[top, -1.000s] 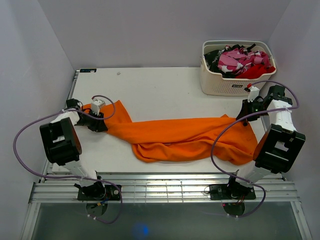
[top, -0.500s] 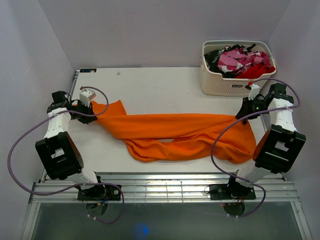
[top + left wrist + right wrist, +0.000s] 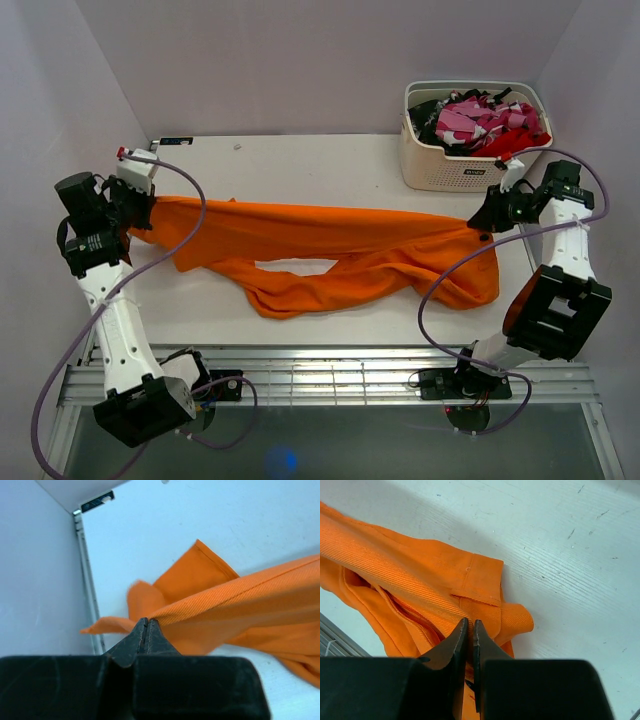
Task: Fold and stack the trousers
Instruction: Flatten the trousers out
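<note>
The bright-orange trousers [image 3: 330, 245] hang stretched across the table between both grippers, their lower folds sagging onto the tabletop. My left gripper [image 3: 143, 207] is shut on the trousers' left end, raised near the left wall; the left wrist view shows the jaws [image 3: 146, 622] pinching a cloth edge [image 3: 240, 600]. My right gripper [image 3: 480, 222] is shut on the right end of the trousers, by the waistband [image 3: 470, 585], with its tips [image 3: 470, 625] closed on the cloth.
A white laundry basket [image 3: 440, 165] with red, pink-patterned and black clothes stands at the back right corner. The white table [image 3: 320, 170] has walls on the left, back and right. Purple cables loop around both arms.
My left gripper has lifted and pulled the trousers' left end further left and up. The cloth has stretched out taut between the grippers. The right gripper rose slightly.
</note>
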Controlling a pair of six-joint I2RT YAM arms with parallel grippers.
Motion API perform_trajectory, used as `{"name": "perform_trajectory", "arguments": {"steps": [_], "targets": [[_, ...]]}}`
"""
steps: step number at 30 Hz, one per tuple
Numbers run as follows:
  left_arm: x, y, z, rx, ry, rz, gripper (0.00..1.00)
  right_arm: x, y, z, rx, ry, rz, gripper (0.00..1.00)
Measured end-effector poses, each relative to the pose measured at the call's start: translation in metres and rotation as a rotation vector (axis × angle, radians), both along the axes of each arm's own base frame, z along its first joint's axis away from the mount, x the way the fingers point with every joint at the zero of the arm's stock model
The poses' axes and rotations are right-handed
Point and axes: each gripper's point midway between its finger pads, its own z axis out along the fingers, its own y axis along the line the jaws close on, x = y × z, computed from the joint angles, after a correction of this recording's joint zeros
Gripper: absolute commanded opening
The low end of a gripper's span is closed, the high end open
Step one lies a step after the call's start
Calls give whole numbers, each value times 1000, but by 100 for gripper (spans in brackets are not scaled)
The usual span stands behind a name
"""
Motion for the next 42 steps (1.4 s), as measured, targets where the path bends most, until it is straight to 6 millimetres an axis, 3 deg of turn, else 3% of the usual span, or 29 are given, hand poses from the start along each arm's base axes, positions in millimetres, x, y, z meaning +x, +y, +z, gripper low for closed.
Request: {"name": "perform_trajectory", "arguments": {"steps": [3,6,9,12,13,14,15,16,17,18,19,20,21,24,28,32,34,35,38,42], "targets": [[1,4,16,4,-59,43,0,0,3,6,11,-18,3,8],[18,7,15,-45,-60,57,0,2,3,11,12,-40,-9,8],[60,5,4,-102,-33,32,0,8,0,11,-1,-67,-34,8],[127,-15,-23,-124,11,-36,0,20,-12,7,-36,-80,-87,8],[145,-21,-33,-124,23,-49,6,25,-16,5,-48,-85,-104,8],[168,-30,-45,-127,47,-66,21,30,-22,2,-65,-85,-127,8],[191,-38,-59,-133,67,-80,33,37,-28,-1,-78,-81,-151,21],[216,-44,-67,-146,88,-82,37,43,-34,-6,-91,-70,-174,28],[239,-45,-71,-146,83,-71,49,49,-41,-11,-110,-58,-197,34],[266,-39,-78,-141,81,-38,65,56,-50,-16,-133,-43,-222,63],[287,-32,-85,-139,77,-5,90,62,-59,-21,-153,-29,-247,78],[300,-23,-93,-143,86,30,97,66,-67,-25,-179,-24,-265,93],[303,-15,-104,-158,111,64,98,67,-73,-27,-201,-19,-278,90],[277,10,-131,-203,224,107,98,61,-83,-25,-259,-25,-273,90],[191,53,-142,-223,348,122,97,40,-78,-7,-314,-55,-193,90],[103,101,-135,-200,382,211,91,15,-55,8,-320,-75,-58,94],[73,114,-142,-198,390,258,88,7,-44,6,-314,-60,-6,98],[61,117,-151,-206,406,276,85,4,-40,1,-315,-49,20,100],[41,119,-191,-246,487,322,74,-7,-32,-17,-313,4,78,90],[23,98,-236,-335,588,301,74,-27,-31,-46,-326,80,127,87]]}}
